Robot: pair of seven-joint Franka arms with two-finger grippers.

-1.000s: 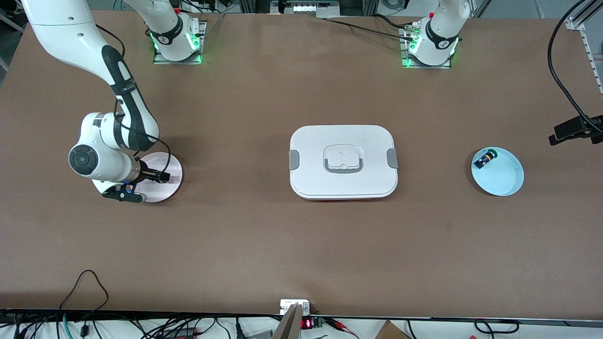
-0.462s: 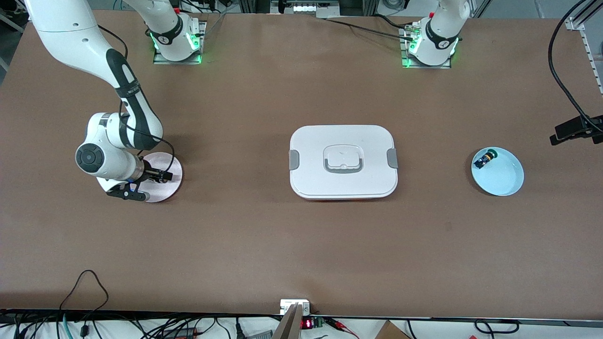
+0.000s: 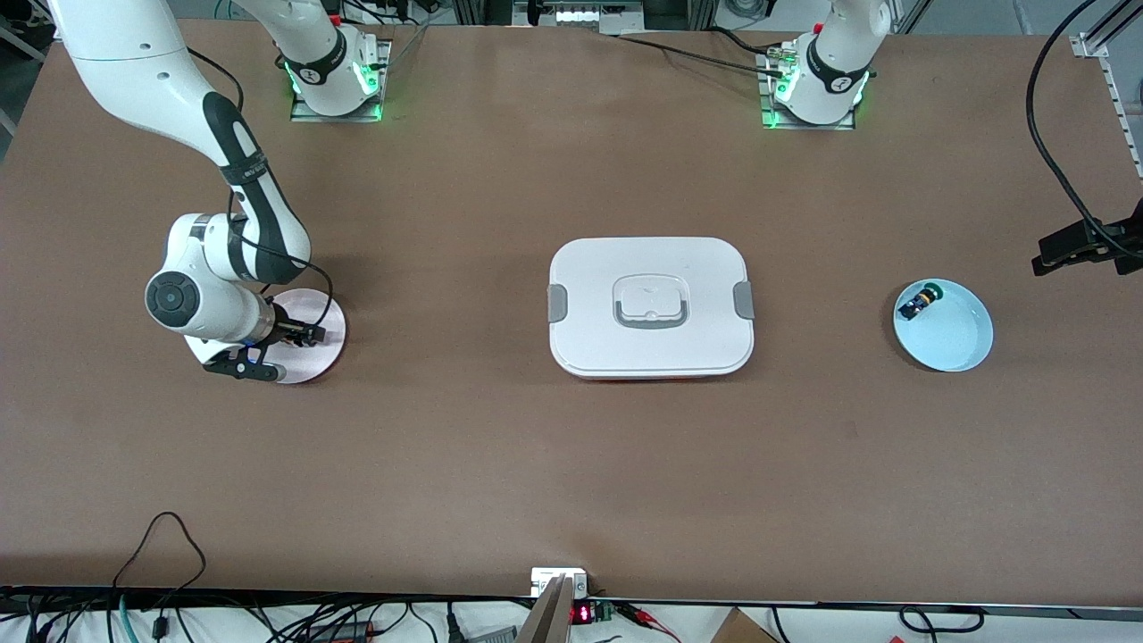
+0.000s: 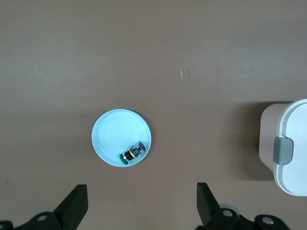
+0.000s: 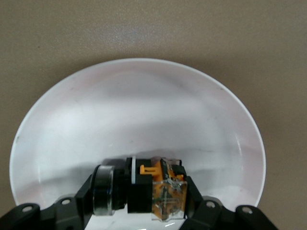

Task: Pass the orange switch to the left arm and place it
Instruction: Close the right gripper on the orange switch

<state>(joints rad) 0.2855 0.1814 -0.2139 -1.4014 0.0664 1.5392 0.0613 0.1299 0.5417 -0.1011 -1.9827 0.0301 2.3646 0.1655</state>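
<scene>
Orange switch (image 5: 156, 188) gripped between the fingers of the right gripper (image 5: 139, 191), lying sideways with its black round end toward one finger and its clear orange block toward the other. Held low over a pale pink plate (image 3: 317, 344) at the right arm's end of the table, about midway between the edge where the bases stand and the edge nearest the front camera. From the front view the switch itself hidden under the right gripper (image 3: 299, 335) and wrist; whether it touches the plate (image 5: 144, 110) cannot be told.

White box (image 3: 650, 306) closed, lid handle flat, grey clasps on both short sides, resting at the centre of the worktop, well apart from both plates. One clasped end of the box (image 4: 290, 148) visible at the margin of the left wrist view.

Light blue plate (image 3: 943, 325) toward the left arm's end of the table, roughly level with the box. In it, close to the rim, a small blue-and-green component (image 3: 918, 302), also seen in the left wrist view as the component (image 4: 133, 154) lying in the plate (image 4: 115, 134).

Left gripper (image 4: 141, 206) spread wide, fingers well apart, hanging high over bare tabletop near the blue plate, holding nothing, waiting. Left arm's base (image 3: 817, 89) at the edge opposite the front camera, right arm's base (image 3: 335, 80) along the same edge.
</scene>
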